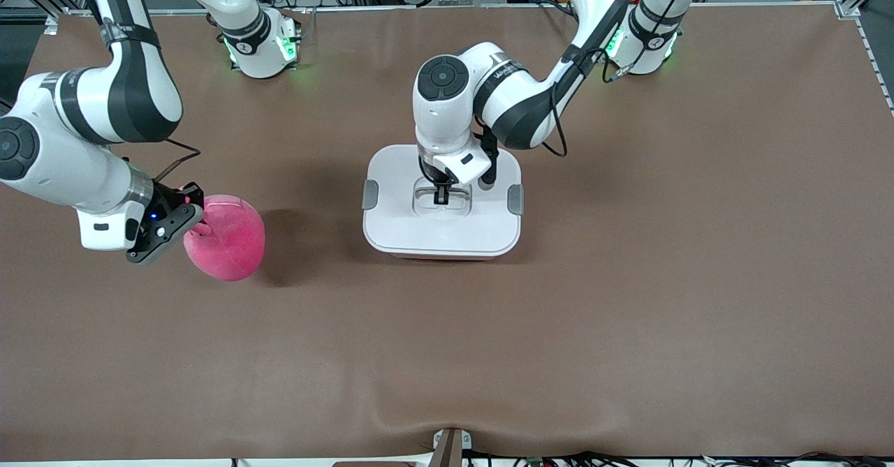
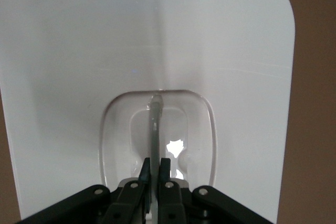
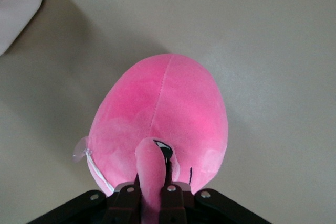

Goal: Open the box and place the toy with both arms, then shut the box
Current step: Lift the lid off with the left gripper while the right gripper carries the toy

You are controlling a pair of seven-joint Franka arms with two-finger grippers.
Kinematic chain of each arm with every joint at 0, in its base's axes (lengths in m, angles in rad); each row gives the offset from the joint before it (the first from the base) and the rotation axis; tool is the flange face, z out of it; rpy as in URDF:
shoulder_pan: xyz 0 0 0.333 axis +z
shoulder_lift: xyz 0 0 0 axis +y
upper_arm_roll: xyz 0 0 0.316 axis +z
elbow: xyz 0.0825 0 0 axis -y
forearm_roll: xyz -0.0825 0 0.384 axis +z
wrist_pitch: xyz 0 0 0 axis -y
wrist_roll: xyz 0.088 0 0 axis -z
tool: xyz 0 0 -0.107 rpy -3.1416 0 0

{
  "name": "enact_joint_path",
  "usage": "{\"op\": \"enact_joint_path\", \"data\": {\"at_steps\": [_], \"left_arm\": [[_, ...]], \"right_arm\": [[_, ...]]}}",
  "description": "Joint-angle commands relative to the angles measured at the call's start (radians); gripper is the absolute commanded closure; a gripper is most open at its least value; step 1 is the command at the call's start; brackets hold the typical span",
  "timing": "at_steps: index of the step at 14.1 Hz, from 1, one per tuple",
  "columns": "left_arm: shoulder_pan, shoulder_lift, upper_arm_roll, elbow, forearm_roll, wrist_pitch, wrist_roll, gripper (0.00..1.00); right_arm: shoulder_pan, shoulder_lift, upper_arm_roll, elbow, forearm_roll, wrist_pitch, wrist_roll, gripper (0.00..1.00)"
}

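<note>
The box (image 1: 442,226) stands mid-table with its white lid (image 2: 79,66) on and a grey clip (image 1: 370,194) at each side. My left gripper (image 1: 441,197) is in the lid's recessed clear handle (image 2: 155,124) and is shut on its thin bar. The hot-pink plush toy (image 1: 227,240) is toward the right arm's end of the table, apart from the box. My right gripper (image 1: 199,224) is shut on a fold of the toy (image 3: 163,129). A dark eye (image 3: 166,152) shows beside the pinched fold.
The brown table mat (image 1: 628,278) lies bare around the box and toy. A corner of the box lid (image 3: 16,3) shows in the right wrist view. A small bracket (image 1: 450,446) sits at the table's edge nearest the camera.
</note>
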Motion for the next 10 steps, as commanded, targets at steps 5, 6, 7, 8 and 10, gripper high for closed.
{"op": "enact_joint_path", "data": {"at_steps": [5, 6, 7, 8, 10], "left_arm": [[0.005, -0.08, 0.003, -0.005, 0.021, -0.054, 0.053, 1.0], [0.008, -0.097, 0.005, -0.005, 0.021, -0.073, 0.072, 1.0], [0.011, -0.111, 0.008, -0.005, 0.021, -0.087, 0.091, 1.0], [0.022, -0.124, 0.009, -0.005, 0.021, -0.099, 0.103, 1.0], [0.054, -0.157, 0.011, -0.005, 0.021, -0.122, 0.16, 1.0]], "right_arm": [[0.012, 0.008, 0.0, 0.03, 0.018, -0.025, 0.094, 1.0], [0.014, 0.008, 0.0, 0.03, 0.03, -0.026, 0.119, 1.0], [0.014, 0.008, 0.0, 0.033, 0.067, -0.039, 0.163, 1.0], [0.015, 0.008, 0.0, 0.049, 0.096, -0.06, 0.194, 1.0], [0.03, 0.019, 0.0, 0.079, 0.102, -0.108, 0.26, 1.0]]}}
